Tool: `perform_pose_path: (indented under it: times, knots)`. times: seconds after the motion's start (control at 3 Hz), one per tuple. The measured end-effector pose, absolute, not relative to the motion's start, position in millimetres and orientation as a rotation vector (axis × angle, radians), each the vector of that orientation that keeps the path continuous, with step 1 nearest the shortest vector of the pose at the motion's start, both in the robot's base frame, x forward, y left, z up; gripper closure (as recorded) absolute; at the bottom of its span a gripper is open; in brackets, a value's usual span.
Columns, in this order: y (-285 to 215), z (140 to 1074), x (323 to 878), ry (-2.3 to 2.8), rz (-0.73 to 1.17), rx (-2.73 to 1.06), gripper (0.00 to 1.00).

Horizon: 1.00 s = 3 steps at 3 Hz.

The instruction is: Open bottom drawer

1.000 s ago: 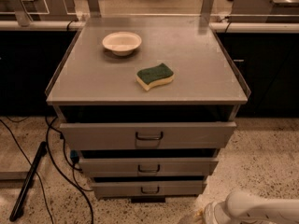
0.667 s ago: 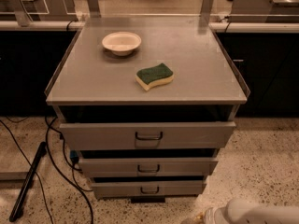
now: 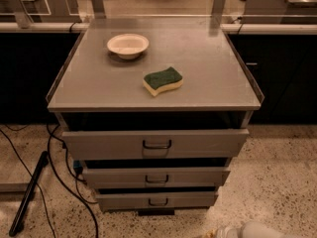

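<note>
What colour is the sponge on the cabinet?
Sponge: green top, yellow base, camera view; pincer at bottom right edge.

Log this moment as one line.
gripper: at bottom edge, below-right of bottom drawer | handle: not gripped | also: bowl, sponge

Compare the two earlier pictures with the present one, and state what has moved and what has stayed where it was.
The gripper and the white arm behind it have sunk toward the bottom edge of the view at the lower right, so less of them shows now. Nothing was taken hold of or let go. The bottom drawer, the bowl and the sponge on the cabinet top are as they were.
</note>
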State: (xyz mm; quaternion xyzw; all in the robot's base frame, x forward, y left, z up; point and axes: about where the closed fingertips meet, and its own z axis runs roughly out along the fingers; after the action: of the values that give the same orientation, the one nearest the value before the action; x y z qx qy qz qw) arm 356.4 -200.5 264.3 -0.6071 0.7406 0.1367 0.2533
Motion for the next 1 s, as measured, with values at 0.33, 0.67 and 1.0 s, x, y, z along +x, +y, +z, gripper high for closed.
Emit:
perform_pose_path:
  times: [0.33,0.67,1.0]
  knots:
    - [-199.8,265.7,357.1,2.014,0.372,-1.655,0.78]
    - [-203.7,262.7,358.8,2.012,0.327,-1.652,0.55]
    - [-197.5,257.7,376.9,1.96,0.254,-1.656,0.32]
